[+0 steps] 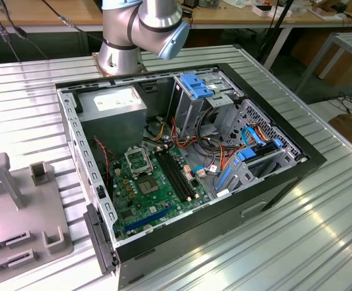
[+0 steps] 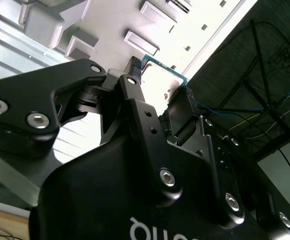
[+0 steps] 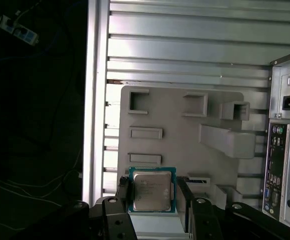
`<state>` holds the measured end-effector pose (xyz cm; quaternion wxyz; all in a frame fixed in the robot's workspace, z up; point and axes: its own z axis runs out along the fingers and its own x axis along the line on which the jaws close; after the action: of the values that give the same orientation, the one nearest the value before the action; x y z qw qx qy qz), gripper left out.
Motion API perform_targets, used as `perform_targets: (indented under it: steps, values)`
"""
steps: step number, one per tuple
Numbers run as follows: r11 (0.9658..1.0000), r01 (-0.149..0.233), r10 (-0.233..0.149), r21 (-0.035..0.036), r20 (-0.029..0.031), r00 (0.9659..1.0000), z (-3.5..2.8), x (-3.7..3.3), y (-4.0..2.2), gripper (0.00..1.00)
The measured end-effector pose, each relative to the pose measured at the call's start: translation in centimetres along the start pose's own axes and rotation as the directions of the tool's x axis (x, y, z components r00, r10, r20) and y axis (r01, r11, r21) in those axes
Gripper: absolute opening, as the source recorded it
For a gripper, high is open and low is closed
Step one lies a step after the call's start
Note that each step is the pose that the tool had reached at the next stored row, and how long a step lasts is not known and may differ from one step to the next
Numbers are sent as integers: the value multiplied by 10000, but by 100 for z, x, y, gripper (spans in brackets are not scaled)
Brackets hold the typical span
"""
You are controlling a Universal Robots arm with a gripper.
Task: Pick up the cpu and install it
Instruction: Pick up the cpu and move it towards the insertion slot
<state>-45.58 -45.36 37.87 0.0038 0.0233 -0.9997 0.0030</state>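
Two black fingers of the gripper were clamped on the cpu, with the grey fixture tray lying beyond the fingertips.

Your cpu shows a dull grey metal top inside a teal-green border, and the jaws are matt black. The fixture plate is plain pale grey. The bench is silvery with ridged stripes. In the exterior view the motherboard is green, the case black, and the drive brackets blue.
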Motion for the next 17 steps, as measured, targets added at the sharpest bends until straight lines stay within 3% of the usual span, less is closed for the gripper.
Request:
perform_targets:
  steps: [17]
  values:
    - [10000,0,0,1,0,10000,-51,0,0,47]
